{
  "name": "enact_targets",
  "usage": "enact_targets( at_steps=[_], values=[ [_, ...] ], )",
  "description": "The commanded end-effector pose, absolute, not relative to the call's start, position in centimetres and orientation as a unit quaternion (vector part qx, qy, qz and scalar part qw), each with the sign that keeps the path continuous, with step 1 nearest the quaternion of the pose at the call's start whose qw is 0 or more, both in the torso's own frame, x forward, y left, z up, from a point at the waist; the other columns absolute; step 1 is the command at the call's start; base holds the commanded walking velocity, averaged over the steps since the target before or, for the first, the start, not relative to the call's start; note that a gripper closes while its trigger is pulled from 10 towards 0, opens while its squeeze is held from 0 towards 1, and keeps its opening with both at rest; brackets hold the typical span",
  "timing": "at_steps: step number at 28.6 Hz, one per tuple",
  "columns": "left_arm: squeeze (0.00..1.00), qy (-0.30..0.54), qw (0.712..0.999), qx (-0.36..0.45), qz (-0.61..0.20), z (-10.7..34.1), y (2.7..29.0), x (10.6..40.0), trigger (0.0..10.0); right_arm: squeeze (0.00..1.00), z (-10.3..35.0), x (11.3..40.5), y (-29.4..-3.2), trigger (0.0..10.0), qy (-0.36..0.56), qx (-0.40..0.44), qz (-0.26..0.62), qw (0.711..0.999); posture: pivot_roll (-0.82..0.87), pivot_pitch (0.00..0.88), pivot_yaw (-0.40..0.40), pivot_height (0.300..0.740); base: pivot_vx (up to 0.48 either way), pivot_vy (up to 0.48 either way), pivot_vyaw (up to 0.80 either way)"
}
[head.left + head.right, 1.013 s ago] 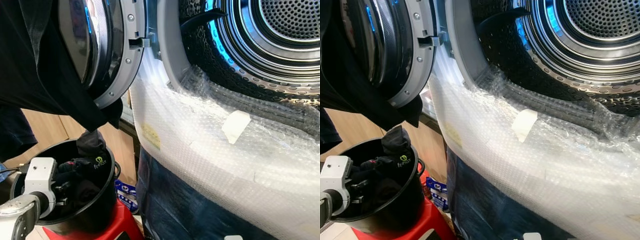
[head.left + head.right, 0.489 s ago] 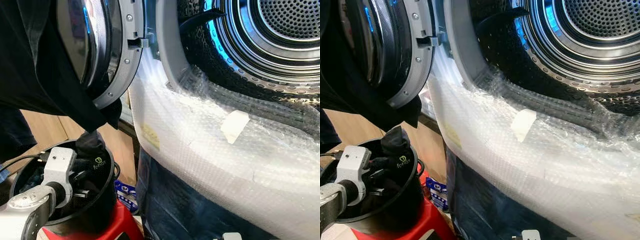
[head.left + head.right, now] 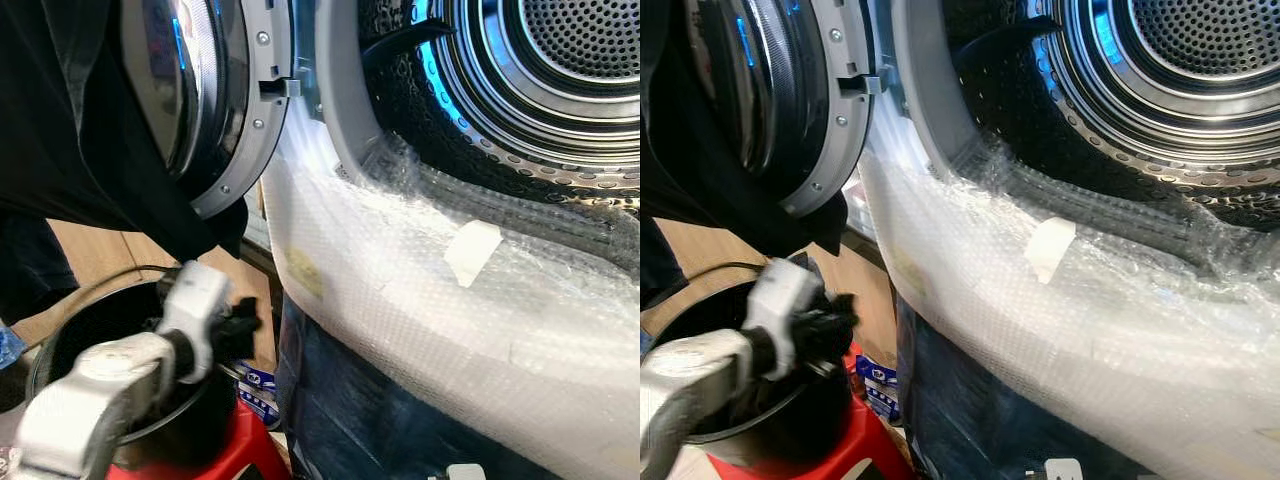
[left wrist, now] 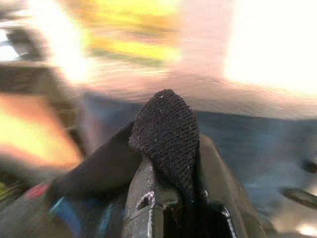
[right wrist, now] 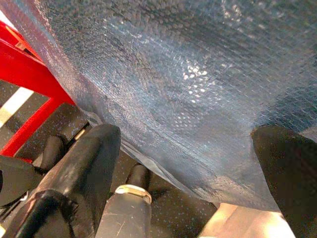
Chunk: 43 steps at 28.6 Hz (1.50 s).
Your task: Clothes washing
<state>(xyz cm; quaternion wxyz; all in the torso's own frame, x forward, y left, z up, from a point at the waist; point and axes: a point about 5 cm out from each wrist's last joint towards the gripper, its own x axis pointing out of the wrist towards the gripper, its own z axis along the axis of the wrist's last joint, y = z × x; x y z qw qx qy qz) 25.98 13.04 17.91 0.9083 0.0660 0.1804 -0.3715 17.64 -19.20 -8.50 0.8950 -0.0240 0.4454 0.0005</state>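
Cloth (image 3: 60, 150), black and hanging, covers the far left and drapes over the open door (image 3: 225, 110), cut off by the frame's top and side. Below it a black bucket (image 3: 75, 320) sits on a red stool (image 3: 225, 455), its rim partly hidden by the left arm. The left gripper (image 3: 240, 318) is blurred, raised at the bucket's right rim, just beside the washer's wrapped front. Its fingers pinch a dark garment (image 4: 168, 134); in the left wrist view a knitted black fold pokes up between the pressed fingertips, with everything behind it smeared. How much of the garment hangs below cannot be made out.

Between door and washer front a narrow gap opens, with wooden floor and a blue-and-white packet (image 3: 257, 385) low down. Right of that, bubble wrap (image 3: 420, 300) covers the washer's front below the drum mouth, with a piece of pale tape (image 3: 470, 250) on it. Above, the drum (image 3: 540, 70) stands open and wide, its perforated back wall visible, its right side cut off.

The right gripper (image 5: 193, 163) hangs low, fingers spread wide apart, close against the wrapped dark panel, with the red stool's leg beside it.
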Motion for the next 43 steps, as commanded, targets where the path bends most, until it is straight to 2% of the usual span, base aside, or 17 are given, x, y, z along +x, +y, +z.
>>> enact_targets(
  at_steps=[1,6,10,16,18,21,24,25,26,27,29,30,33,37,40,43],
  values=[
    [0.0,0.171,0.864,0.063,-0.47,18.0,10.3,24.9,0.0,0.0,-8.2,18.4,-18.8,10.0,0.432,-0.014,0.002,0.902,0.2,0.0,0.023,0.74,0.0,0.0,0.0],
    [0.0,0.174,0.812,0.032,-0.556,16.5,7.0,23.6,0.0,0.0,-8.2,18.2,-19.0,10.0,0.43,-0.006,-0.007,0.903,0.19,0.0,0.031,0.74,0.0,0.0,0.0],
    [0.0,0.197,0.797,0.029,-0.57,14.8,5.7,23.4,0.0,0.0,-8.2,18.0,-19.4,10.0,0.429,-0.002,-0.021,0.903,0.15,0.0,0.045,0.74,0.0,0.0,0.0],
    [0.0,0.222,0.811,0.015,-0.541,12.7,6.0,24.0,0.0,0.0,-8.4,17.5,-19.6,10.0,0.428,0.002,-0.006,0.904,0.15,0.0,0.045,0.74,0.0,0.0,0.0],
    [0.0,0.229,0.823,0.007,-0.519,12.3,6.4,24.2,0.0,0.0,-8.5,17.0,-19.8,10.0,0.429,0.0,0.01,0.903,0.16,0.0,0.041,0.74,0.0,0.0,0.0],
    [0.0,0.242,0.844,-0.005,-0.478,11.0,6.9,24.8,0.0,0.0,-8.5,16.5,-19.9,10.0,0.425,-0.007,0.061,0.903,0.16,0.0,0.035,0.74,0.0,0.0,0.0],
    [0.0,0.251,0.843,-0.005,-0.476,10.1,6.7,24.7,0.0,0.0,-8.3,16.2,-19.2,10.0,0.417,-0.026,0.161,0.894,0.15,0.0,0.029,0.74,0.0,0.0,0.0],
    [0.0,0.25,0.84,-0.008,-0.481,10.2,6.6,24.7,0.0,0.1,-8.2,16.3,-19.3,10.0,0.411,-0.019,0.174,0.894,0.15,0.0,0.027,0.74,0.0,0.0,0.0],
    [0.0,0.249,0.839,-0.01,-0.484,10.2,6.5,24.6,0.0,0.1,-8.1,16.4,-19.3,10.0,0.408,-0.014,0.183,0.894,0.15,0.0,0.027,0.74,0.0,0.0,0.0],
    [0.0,0.249,0.836,-0.001,-0.489,10.0,6.5,24.5,0.0,1.0,-7.7,16.7,-19.3,10.0,0.395,-0.008,0.212,0.894,0.16,0.0,0.023,0.74,0.0,0.0,0.0],
    [0.0,0.257,0.832,0.012,-0.492,9.5,6.6,24.2,0.0,1.0,-7.2,16.8,-18.9,10.0,0.371,-0.004,0.271,0.888,0.16,0.0,0.017,0.74,0.0,0.0,0.0],
    [0.0,0.265,0.826,0.014,-0.498,9.1,6.8,23.9,0.0,1.0,-6.6,16.7,-18.6,10.0,0.347,0.015,0.327,0.879,0.15,0.0,0.015,0.74,0.0,0.0,0.0],
    [0.0,0.276,0.813,0.007,-0.512,8.7,6.9,23.1,0.0,1.0,-5.4,16.7,-18.9,10.0,0.311,0.045,0.388,0.866,0.15,0.0,0.014,0.74,0.0,0.0,0.0],
    [0.0,0.279,0.801,0.009,-0.53,8.6,6.8,22.6,0.0,1.0,-4.1,17.2,-19.2,10.0,0.277,0.084,0.41,0.865,0.15,0.007,0.015,0.74,0.0,0.0,0.0],
    [0.0,0.279,0.814,0.007,-0.509,8.2,6.9,23.3,0.0,1.0,-3.2,17.5,-19.2,10.0,0.26,0.061,0.436,0.86,0.14,0.013,0.023,0.74,0.0,0.0,0.0],
    [0.0,0.27,0.812,0.006,-0.518,8.5,6.3,23.6,0.0,1.0,-1.9,18.4,-19.4,10.0,0.23,0.043,0.444,0.865,0.11,0.01,0.028,0.74,0.0,0.0,0.0]
  ],
)
